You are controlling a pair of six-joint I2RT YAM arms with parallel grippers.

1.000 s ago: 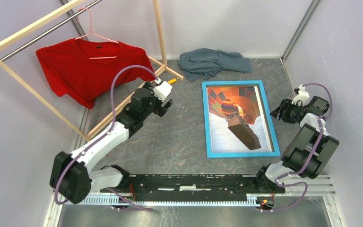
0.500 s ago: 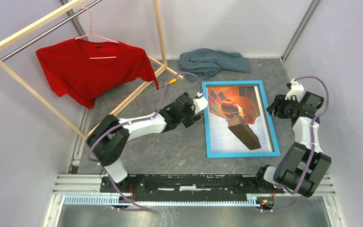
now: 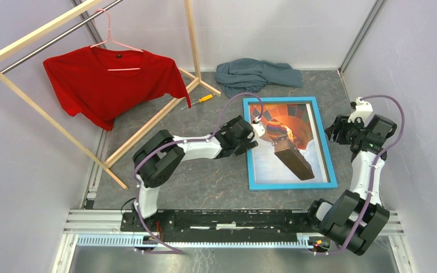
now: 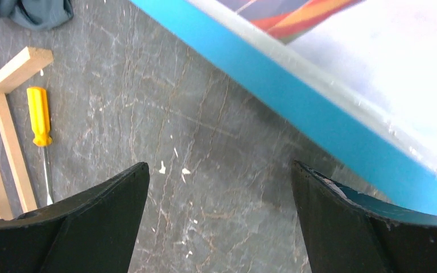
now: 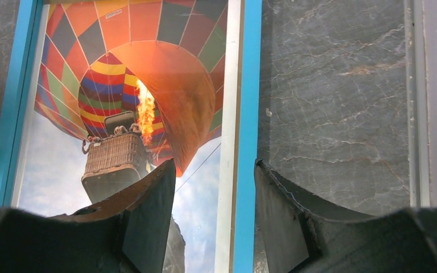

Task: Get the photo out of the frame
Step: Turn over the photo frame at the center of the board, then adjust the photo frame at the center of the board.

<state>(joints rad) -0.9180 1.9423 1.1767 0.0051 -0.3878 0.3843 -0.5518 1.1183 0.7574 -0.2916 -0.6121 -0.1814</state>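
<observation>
Where the two arms are bolted at the near edge of the grey table (image 3: 205, 176), the frame (image 3: 290, 185) lies flat just beyond them, right of centre, with its light-blue front up. The photo (image 3: 299, 133) of the hot-air balloon sits inside it, face up. Farther along, the left gripper (image 3: 254, 135) is low beside the frame's left rail, about halfway along it, jaws spread wide and holding nothing. Its wrist view shows bare table between the fingers and the blue rail running past the right one. Across the frame, the right gripper (image 3: 336, 129) hovers at the right rail, jaws parted, the rail showing in the gap and nothing clamped. Beyond the left gripper, a yellow-handled screwdriver (image 3: 199, 100) lies beside the foot of a wooden clothes rack (image 3: 190, 34), on which a red T-shirt (image 3: 108, 85) hangs. A crumpled grey-blue cloth (image 3: 256, 74) lies by the back wall.
</observation>
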